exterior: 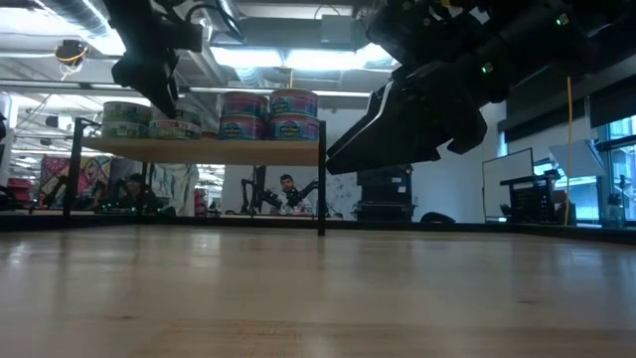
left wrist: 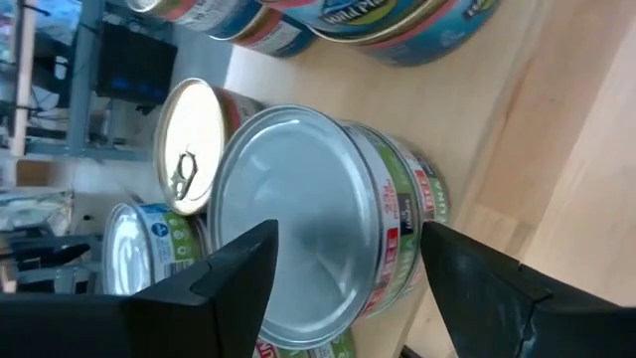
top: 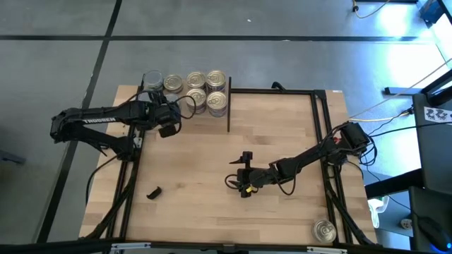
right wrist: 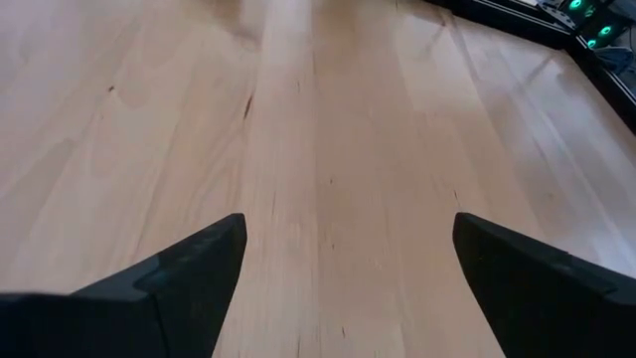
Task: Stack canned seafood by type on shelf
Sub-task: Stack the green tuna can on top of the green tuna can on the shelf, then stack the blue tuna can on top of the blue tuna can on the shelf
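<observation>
The light wood surface (top: 212,155) carried a lone tin (top: 324,230) at one corner and a small dark object (top: 152,192). The shelf (exterior: 199,149) bore stacked tins (exterior: 270,114).

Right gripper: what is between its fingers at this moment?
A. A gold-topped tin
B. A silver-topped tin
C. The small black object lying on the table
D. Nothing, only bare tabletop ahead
D. In the right wrist view the right gripper has its fingers spread with only the bare wooden tabletop between them; in the high view it hangs over the middle of the table, away from every tin.
</observation>
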Controlling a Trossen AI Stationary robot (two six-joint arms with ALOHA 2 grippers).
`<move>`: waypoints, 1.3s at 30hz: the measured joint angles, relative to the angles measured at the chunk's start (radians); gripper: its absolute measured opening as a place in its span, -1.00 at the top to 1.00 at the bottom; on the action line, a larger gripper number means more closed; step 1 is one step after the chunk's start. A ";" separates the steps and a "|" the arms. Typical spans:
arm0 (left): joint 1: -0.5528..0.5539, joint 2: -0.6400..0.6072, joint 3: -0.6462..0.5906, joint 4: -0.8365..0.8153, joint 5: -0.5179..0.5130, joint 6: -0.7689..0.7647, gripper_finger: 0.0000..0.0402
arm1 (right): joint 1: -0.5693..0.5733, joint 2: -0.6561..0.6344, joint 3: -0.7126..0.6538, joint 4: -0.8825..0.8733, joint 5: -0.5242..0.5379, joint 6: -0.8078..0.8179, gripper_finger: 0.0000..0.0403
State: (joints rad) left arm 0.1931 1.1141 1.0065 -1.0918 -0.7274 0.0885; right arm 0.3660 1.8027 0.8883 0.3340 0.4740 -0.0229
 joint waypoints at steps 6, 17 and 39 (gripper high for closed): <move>0.014 0.000 0.000 0.002 0.021 0.027 -0.23 | 0.000 0.000 0.000 0.000 0.000 0.000 -0.77; -0.063 0.000 0.149 -0.026 0.031 -0.043 -0.23 | 0.000 0.000 0.000 0.001 0.001 0.000 -0.77; -0.664 0.050 -0.184 0.465 0.262 -0.494 -0.23 | 0.116 -0.081 0.207 -0.669 -0.163 0.140 -0.77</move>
State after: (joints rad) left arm -0.4712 1.1640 0.8222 -0.6269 -0.4650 -0.4059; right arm 0.4823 1.7215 1.0949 -0.3347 0.3115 0.1170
